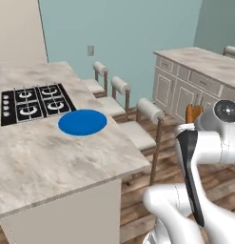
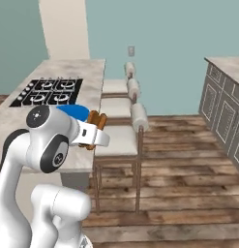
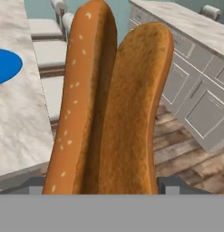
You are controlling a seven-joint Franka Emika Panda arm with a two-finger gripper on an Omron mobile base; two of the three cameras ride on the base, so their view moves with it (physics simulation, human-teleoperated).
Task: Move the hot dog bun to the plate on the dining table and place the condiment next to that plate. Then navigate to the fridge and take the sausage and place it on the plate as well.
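- The hand is clamped on the bun, off the bench.
- Risk: the bun slipping free, or released short of the plate and landing on bare bench.

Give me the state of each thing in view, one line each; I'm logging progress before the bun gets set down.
hot dog bun: held in the end effector, off the counter, not yet on the plate.
end effector: shut on the bun.
blue plate: bare, flat on the marble counter beside the stove.
stove: no pots on its burners.
stools: tucked along the counter's edge.
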